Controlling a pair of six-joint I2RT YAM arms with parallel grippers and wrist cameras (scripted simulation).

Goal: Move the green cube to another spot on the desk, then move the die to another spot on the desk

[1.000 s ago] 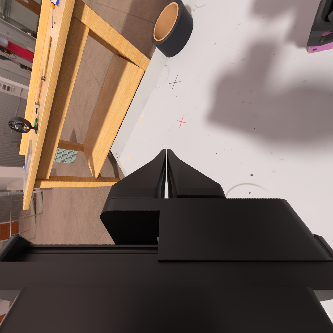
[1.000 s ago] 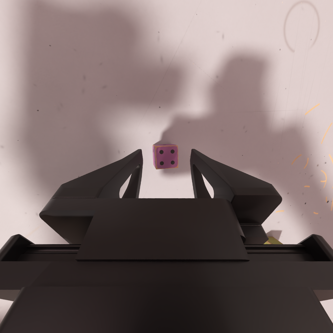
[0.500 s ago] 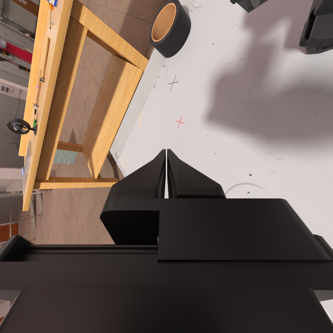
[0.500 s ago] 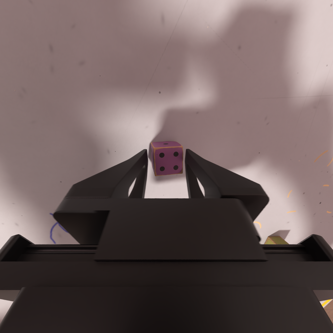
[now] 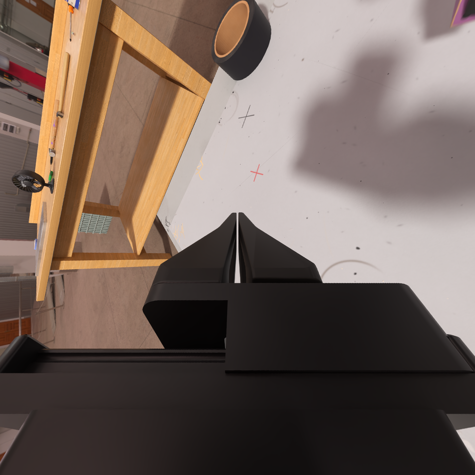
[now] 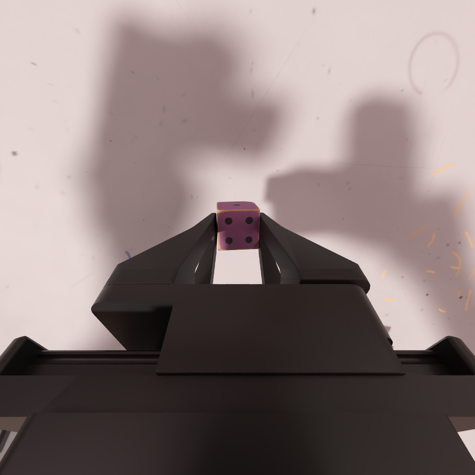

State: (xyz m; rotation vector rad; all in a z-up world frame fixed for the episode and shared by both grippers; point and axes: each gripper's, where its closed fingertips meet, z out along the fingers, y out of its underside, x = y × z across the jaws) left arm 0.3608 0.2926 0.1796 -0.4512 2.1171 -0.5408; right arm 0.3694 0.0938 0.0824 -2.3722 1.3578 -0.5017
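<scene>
White, speckled desk (image 5: 334, 154) carries black tape roll (image 5: 241, 38); wooden workbench (image 5: 84, 128) beyond.

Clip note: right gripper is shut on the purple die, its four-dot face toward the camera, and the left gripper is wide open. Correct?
Not quite: the left gripper is shut and empty, as the left wrist view shows. The rest holds: the right gripper clamps the die.

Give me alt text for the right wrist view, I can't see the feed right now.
The right tool is shut on the purple die, one black finger against each side, its four-dot face toward the camera and a one-dot face above. Beyond it lies the pale desk, crossed by broad soft shadows, with orange scribbles at the right edge.
</scene>
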